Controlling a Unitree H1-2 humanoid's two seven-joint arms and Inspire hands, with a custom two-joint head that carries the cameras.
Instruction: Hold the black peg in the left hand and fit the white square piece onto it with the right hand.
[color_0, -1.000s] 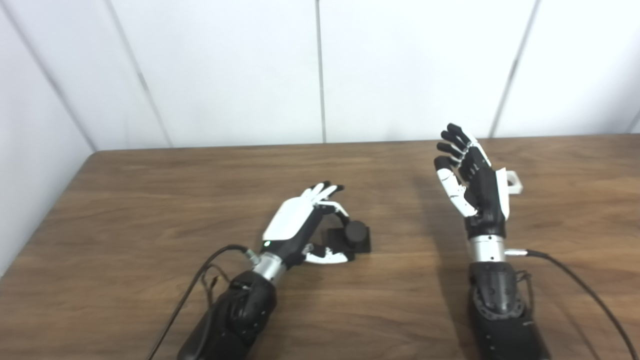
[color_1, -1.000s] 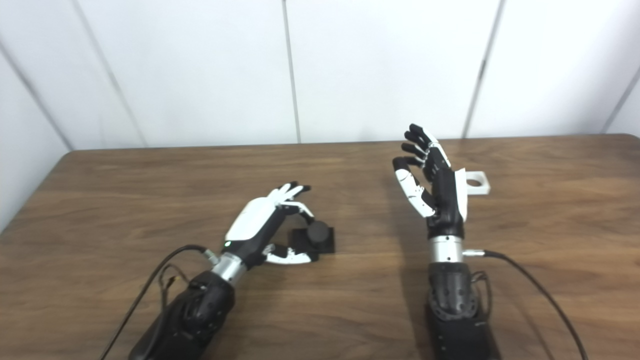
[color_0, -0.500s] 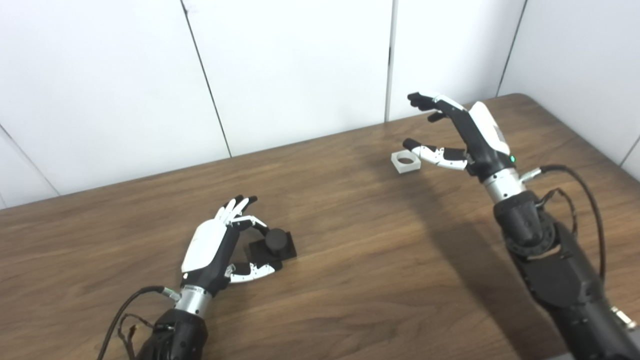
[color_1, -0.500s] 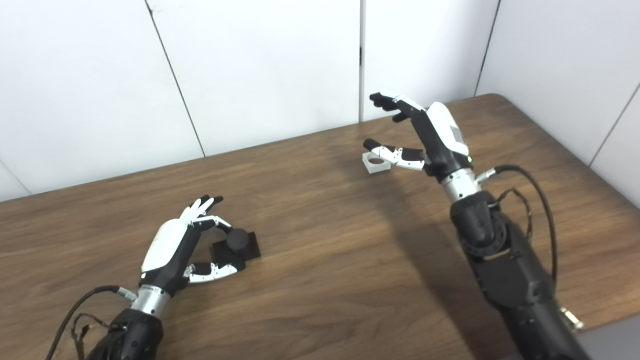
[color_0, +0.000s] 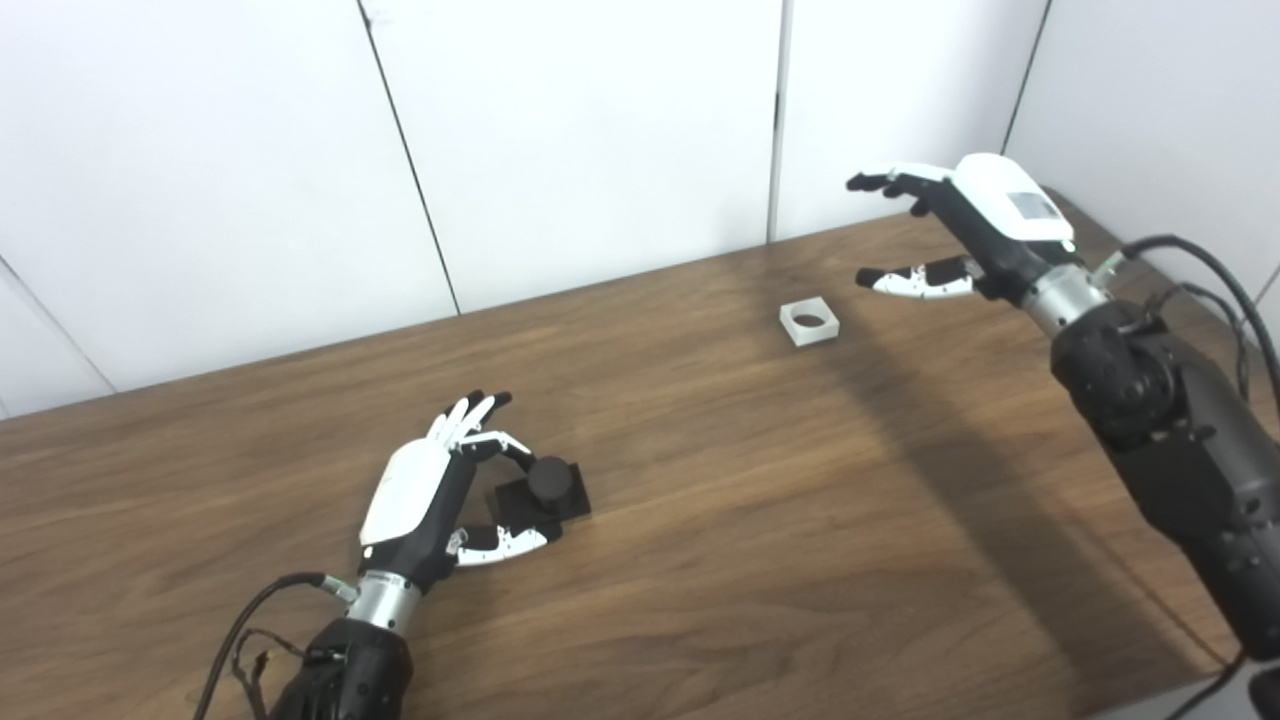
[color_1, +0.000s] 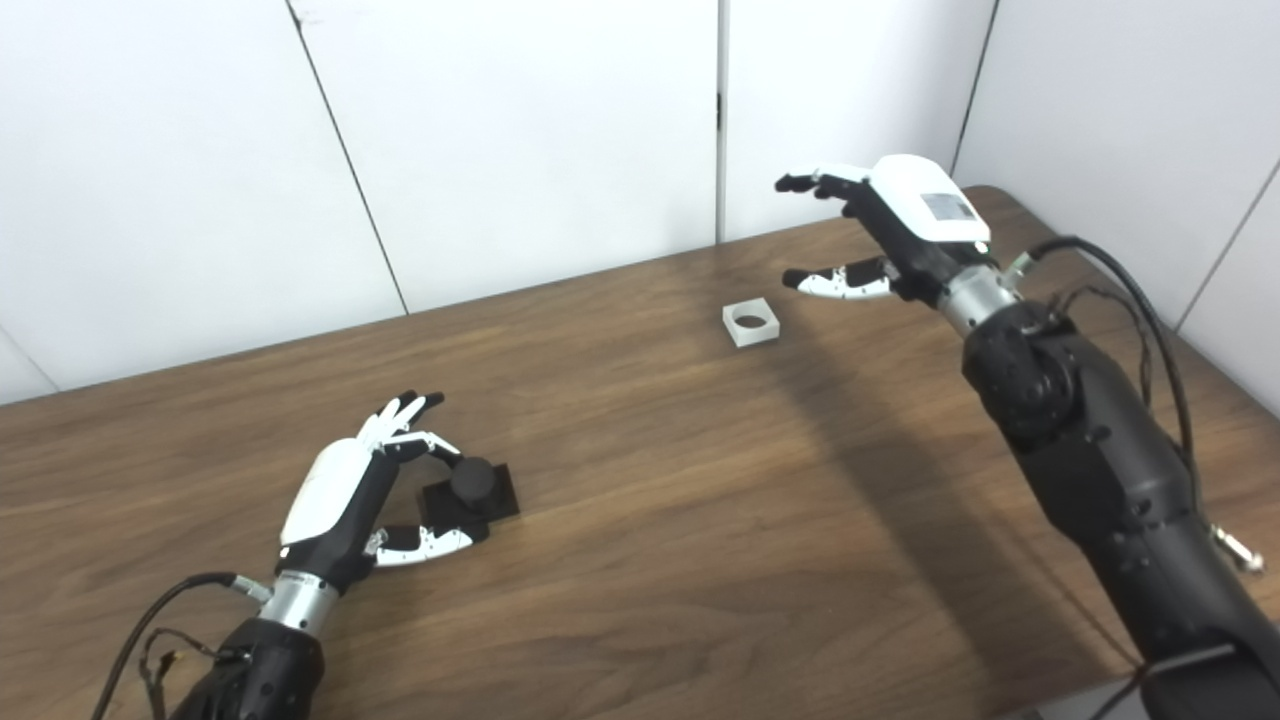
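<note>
The peg (color_0: 548, 481) stands on its flat square base on the surface (color_0: 700, 520), at about 8 o'clock of the frame, a short black cylinder pointing up. The left robot hand (color_0: 430, 490) sits around it, fingers curled over the far side and thumb under the near edge of the base, close but not visibly clamped; it steadies the peg between index finger and thumb. The piece (color_0: 809, 322) lies flat at about 2 to 3 o'clock, hole facing up, alone on the wood. The right robot hand (color_0: 950, 230) hovers at its 3 o'clock, apart from it, part open and empty. Both parts look like small rigid plastic prints: light, stiff, not fragile, probably a little slick on smooth faces. The piece is low and square, so a pinch across two opposite outer walls seems best, leaving the hole free. The peg looks easiest to hold by its base, keeping the cylinder clear. A light piece may skid on the surface when a fingertip nudges it.
</note>
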